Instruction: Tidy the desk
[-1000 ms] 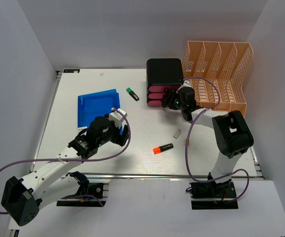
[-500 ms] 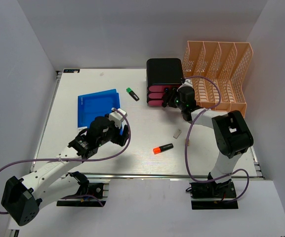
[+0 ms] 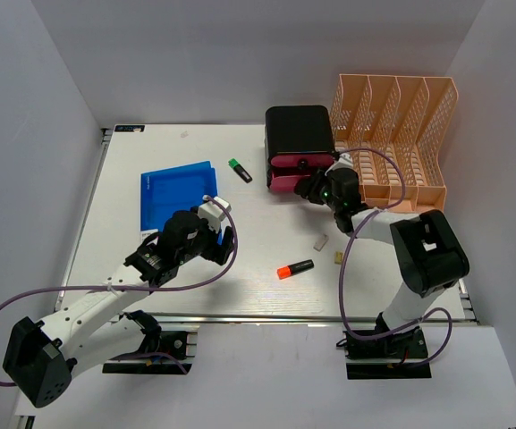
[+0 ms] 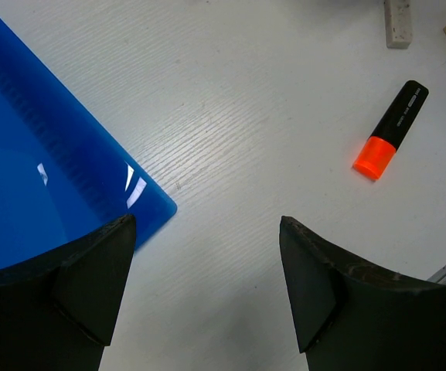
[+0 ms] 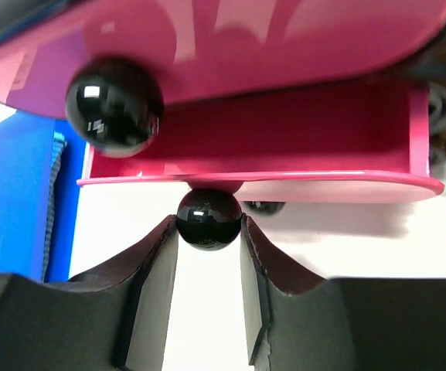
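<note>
Black drawer unit, far centre of desk: middle pink drawer drawn out, right claw pinching its black knob; peach file rack far right; left claw spread

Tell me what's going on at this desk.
The right pincer is clamped on the round black knob of a pink drawer in the black drawer box, and that drawer stands partly open. The left pincer hangs open and empty above the desk, by a corner of the blue folder. An orange marker, a green marker and an eraser lie loose.
</note>
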Tool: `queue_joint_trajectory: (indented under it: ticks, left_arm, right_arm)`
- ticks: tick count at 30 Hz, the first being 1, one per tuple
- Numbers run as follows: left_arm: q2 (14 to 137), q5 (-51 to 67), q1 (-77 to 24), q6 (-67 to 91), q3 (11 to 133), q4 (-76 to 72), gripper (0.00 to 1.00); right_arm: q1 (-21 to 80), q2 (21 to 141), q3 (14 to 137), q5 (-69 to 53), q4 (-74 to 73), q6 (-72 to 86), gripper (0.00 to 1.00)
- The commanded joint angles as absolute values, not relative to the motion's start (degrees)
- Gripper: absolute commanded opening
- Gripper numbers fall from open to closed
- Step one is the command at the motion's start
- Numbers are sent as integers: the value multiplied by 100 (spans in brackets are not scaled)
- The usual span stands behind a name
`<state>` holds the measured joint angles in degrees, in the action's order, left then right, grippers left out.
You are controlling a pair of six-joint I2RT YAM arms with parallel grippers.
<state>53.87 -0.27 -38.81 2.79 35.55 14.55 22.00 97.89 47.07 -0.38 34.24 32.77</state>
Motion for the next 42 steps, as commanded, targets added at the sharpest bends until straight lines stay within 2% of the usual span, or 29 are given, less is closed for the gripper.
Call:
queue_joint_trajectory:
  ticks: [1,14,18,24,28,32,42]
  left_arm:
    - [5274,-88,-3902,255,3516,1380,84]
    - [5098,-70,-3902,281,3498,1362,84]
    - [5098,-35,-3902,272,3507,1354,84]
    - [5115,-18,-3902,255,3498,1354,84]
    - [5098,-9,-3902,255,3498,1345,84]
    - [5115,-9,-3902,229,3516,1345,84]
    - [5150,211,-3902,220,3498,1310,84]
  right_arm:
    - [2188,9388,4465,62,3753,3226,13]
    - [2162,8868,4113,-202,3498,3032,17]
    - [2153,8789,4122,-290,3437,3015,24]
    - [2171,8842,4060,-404,3516,3023,40]
    - [2162,8851,4017,-448,3551,3032,44]
    - [2162,8763,3946,-475,3525,3023,59]
    - [2197,8043,3911,-1290,2638,2270,65]
